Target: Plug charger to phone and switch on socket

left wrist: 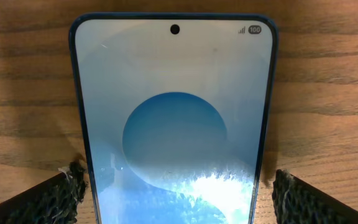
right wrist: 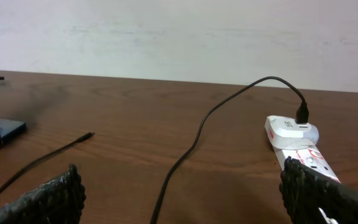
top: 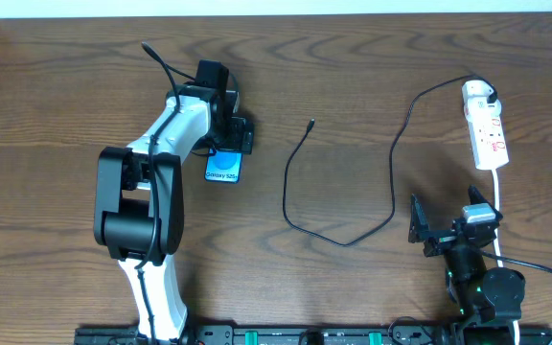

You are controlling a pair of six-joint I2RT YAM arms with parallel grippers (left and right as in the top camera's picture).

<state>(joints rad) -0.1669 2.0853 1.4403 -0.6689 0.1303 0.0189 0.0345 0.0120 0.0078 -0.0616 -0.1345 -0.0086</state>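
The phone [top: 223, 170] lies flat on the wooden table, with a light blue screen showing a circle. It fills the left wrist view [left wrist: 173, 112]. My left gripper [top: 230, 134] is open just over the phone's far end, one finger on each side of the phone [left wrist: 176, 186], with a small gap at the right. The charger [top: 353, 240] is a thin black cable that loops across the table. Its free tip [top: 312, 123] lies loose, and its other end is plugged into the socket [top: 487, 125]. My right gripper [top: 447, 228] is open and empty, near the table's front edge below the socket.
The socket's white cord [top: 499, 206] runs down past my right gripper. In the right wrist view the charger [right wrist: 191, 143], its tip [right wrist: 89, 134] and the socket [right wrist: 297, 140] lie ahead, with the phone [right wrist: 11, 127] at the far left. A pale wall stands behind the table.
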